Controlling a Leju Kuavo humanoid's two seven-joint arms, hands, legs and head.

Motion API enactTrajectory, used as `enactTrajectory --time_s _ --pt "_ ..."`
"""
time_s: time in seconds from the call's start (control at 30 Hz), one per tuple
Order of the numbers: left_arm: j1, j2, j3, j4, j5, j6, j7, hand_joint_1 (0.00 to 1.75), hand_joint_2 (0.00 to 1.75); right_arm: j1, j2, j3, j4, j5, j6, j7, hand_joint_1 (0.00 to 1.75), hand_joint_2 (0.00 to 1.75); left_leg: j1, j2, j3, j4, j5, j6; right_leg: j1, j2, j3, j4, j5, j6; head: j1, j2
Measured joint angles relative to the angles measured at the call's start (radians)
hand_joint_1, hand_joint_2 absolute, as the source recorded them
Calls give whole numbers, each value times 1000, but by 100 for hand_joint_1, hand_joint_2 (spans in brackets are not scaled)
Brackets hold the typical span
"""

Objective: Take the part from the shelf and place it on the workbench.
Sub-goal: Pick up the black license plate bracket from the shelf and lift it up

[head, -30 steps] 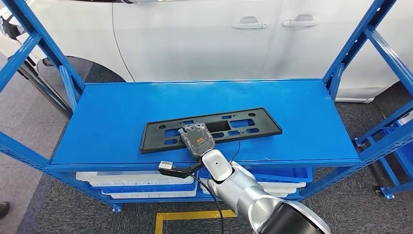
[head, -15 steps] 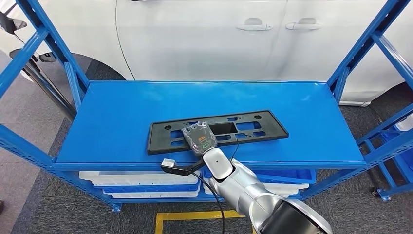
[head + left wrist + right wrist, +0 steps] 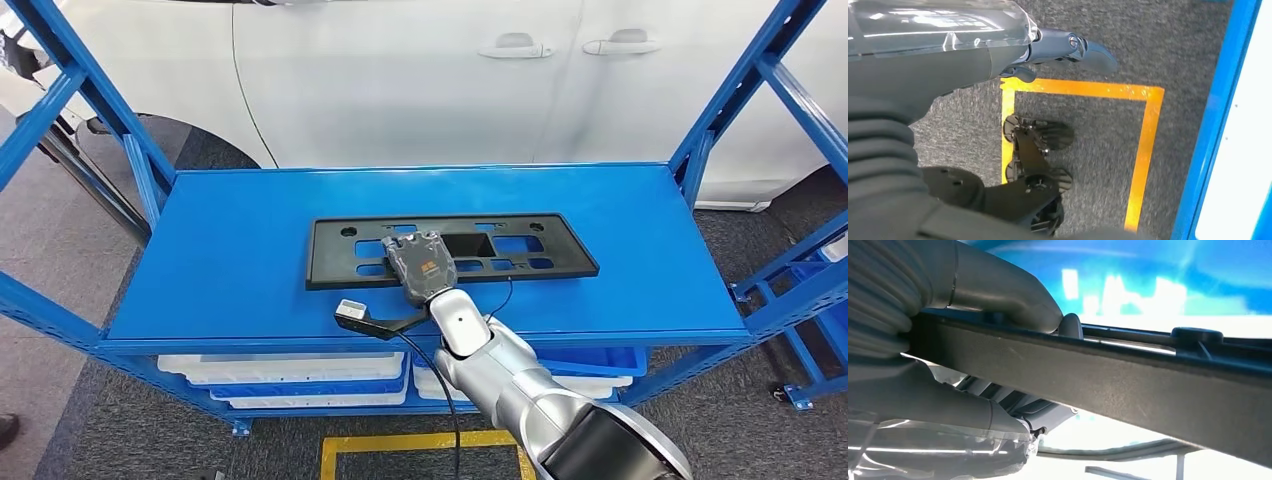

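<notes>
The part [image 3: 565,262] is a long black flat frame with several cut-outs, held lengthwise just above the blue shelf board [image 3: 230,250]. My right hand [image 3: 422,265] grips the part's near long edge, just left of its middle, reaching in from below over the shelf's front edge. In the right wrist view the thick thumb [image 3: 998,285] lies over one face of the part's edge [image 3: 1128,385] and the rest of the hand sits under the other face. My left hand [image 3: 948,45] hangs beside my body above the floor, holding nothing, with a dark finger [image 3: 1090,50] stretched out.
Slanted blue shelf posts [image 3: 95,110] [image 3: 735,95] flank the board. A white car [image 3: 400,70] stands close behind the shelf. White and blue bins [image 3: 290,368] fill the lower level. Another blue rack [image 3: 810,290] stands to the right. Yellow tape [image 3: 400,441] marks the grey floor.
The part has swung from a slant to lie parallel with the shelf's front edge. My right hand, still gripping it, has moved a little right and farther over the shelf.
</notes>
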Motion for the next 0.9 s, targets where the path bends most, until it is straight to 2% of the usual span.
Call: enactTrajectory --time_s 0.07,0.1,0.13,0.17,0.2,0.23,0.27,0.3,0.37,0.43,0.47,0.53,0.6,0.63,0.67,0.7,0.77,0.8,0.83,0.9 --pt "0 0 0 0 0 0 0 0 175 3 -2 -8 -14 -5 -4 -7 175 175 3 0 -59 128 -61 -8 1 -1 2 -1 0 -5 -1 0" --pt "0 0 0 0 1 0 -1 0 175 10 -5 -16 -31 -10 -6 -16 175 175 4 0 -89 189 -82 -12 2 -1 2 0 -1 -6 -1 0" --pt "1 0 -1 0 3 0 -1 0 175 22 -9 -29 -59 -21 -8 -33 175 175 4 0 -106 220 -84 -14 3 -1 3 1 -2 -6 -1 0" --pt "2 1 -1 0 6 1 -4 0 175 39 -14 -48 -105 -44 -9 -69 175 175 5 1 -105 213 -66 -15 3 0 4 2 -4 -5 -1 0" --pt "2 2 -1 0 11 1 -9 0 175 59 -18 -76 -167 -87 -11 -128 175 175 6 1 -84 166 -32 -15 2 1 5 5 -7 -4 -1 0" --pt "2 3 -1 0 16 2 -17 0 175 78 -20 -110 -236 -144 -14 -206 175 175 7 2 -53 96 6 -14 2 3 5 9 -11 -1 -1 0" --pt "2 4 -1 0 20 3 -24 0 175 94 -21 -146 -303 -211 -18 -291 175 175 6 2 -22 32 32 -12 4 4 5 15 -15 3 -1 0" --pt "1 4 -1 0 24 6 -31 0 175 107 -20 -187 -370 -296 -22 -377 175 175 6 1 0 -15 46 -7 6 5 3 20 -18 8 -1 0" --pt "5 5 0 0 33 12 -39 0 175 132 -20 -251 -495 -496 -22 -500 175 175 3 -4 13 -41 42 5 10 3 0 25 -22 17 0 0" --pt "16 5 2 0 47 16 -47 0 175 177 -36 -285 -671 -778 15 -574 175 175 4 -8 13 -44 43 19 8 0 1 27 -30 28 0 0" --pt "23 6 5 0 56 16 -52 0 175 206 -50 -292 -779 -932 53 -600 175 175 6 -9 14 -47 45 26 6 0 -5 42 -44 34 1 0" --pt "33 8 13 0 72 17 -61 0 175 264 -80 -300 -992 -1193 146 -644 175 175 7 -6 14 -52 47 36 0 1 -48 134 -101 47 6 0" --pt "39 11 20 0 80 19 -68 0 175 323 -105 -303 -1161 -1354 240 -678 175 175 6 -3 14 -53 46 40 -1 1 -116 272 -157 54 9 0" --pt "40 12 23 0 82 20 -70 0 175 353 -116 -304 -1230 -1413 285 -692 175 175 5 -3 15 -52 44 42 -2 1 -136 312 -164 55 9 0" --pt "40 13 25 0 83 21 -71 0 175 382 -127 -304 -1291 -1462 326 -706 175 175 5 -3 16 -52 43 43 -2 1 -140 315 -153 54 9 0" --pt "40 13 28 0 84 24 -72 0 175 406 -136 -304 -1344 -1505 364 -717 175 175 4 -4 17 -51 41 43 -1 1 -123 277 -124 52 9 0" --pt "40 13 32 0 84 31 -74 0 175 444 -156 -303 -1439 -1582 436 -733 175 175 2 -6 22 -50 37 40 1 1 -53 132 -54 42 9 0" --pt "40 13 33 0 83 33 -75 0 175 459 -165 -303 -1480 -1615 471 -737 175 175 1 -7 24 -50 35 36 4 0 -25 71 -31 36 9 0" --pt "40 13 34 0 83 35 -77 0 175 474 -173 -304 -1517 -1645 505 -739 175 175 -1 -8 25 -49 33 32 6 1 -8 35 -22 32 9 0" --pt "39 13 35 0 83 35 -80 0 175 502 -185 -304 -1572 -1683 564 -740 175 175 -2 -7 27 -52 31 22 10 2 -5 23 -22 24 8 0"
